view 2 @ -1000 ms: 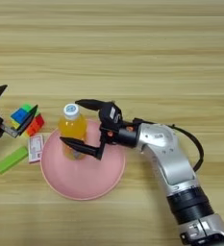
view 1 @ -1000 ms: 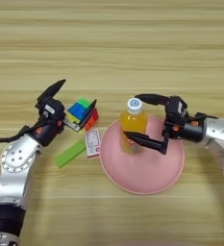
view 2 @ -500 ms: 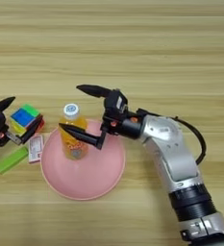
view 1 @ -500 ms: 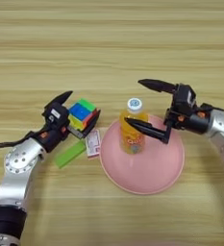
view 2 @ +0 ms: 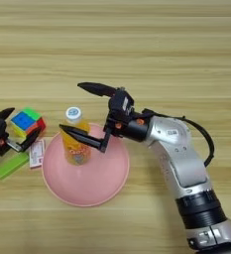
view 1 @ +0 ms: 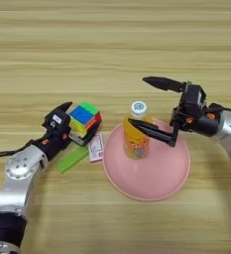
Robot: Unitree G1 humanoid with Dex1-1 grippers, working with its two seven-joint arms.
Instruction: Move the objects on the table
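On the table (view 1: 112, 44), a light wood-grain top with horizontal plank stripes, a pink plate (view 1: 159, 176) sits near the middle, and the small orange-drink bottle (view 1: 136, 136) with a white cap stands upright on the plate's left part. The right gripper (view 1: 149, 103) reaches in from the right with its two black fingers spread wide apart: one finger (view 1: 161, 83) points left above and beyond the bottle, clear of it, while the other finger (view 1: 149, 130) lies across the front of the bottle's body, its tip about at the bottle's side; whether it actually touches the bottle is hard to tell from this angle. The bottle is not clamped. To the left of the plate, the left gripper (view 1: 73, 124) is around the multicoloured puzzle cube (view 1: 84, 116), not yet holding it, one black finger over the cube's far left edge and the other under its near side, with the fingers still open around the cube, which sits tilted, with blue, green, yellow and red faces showing. Just below the cube, a small white-and-pink card or packet (view 1: 95, 148) lies flat on the table, touching or nearly touching the plate's left rim. The flat lime-green rectangular block (view 1: 72, 159) lies slantwise beside the card, partly beneath the left gripper's wrist, well clear of the bottle. The left arm comes up from the lower left corner, the right arm from the right edge.
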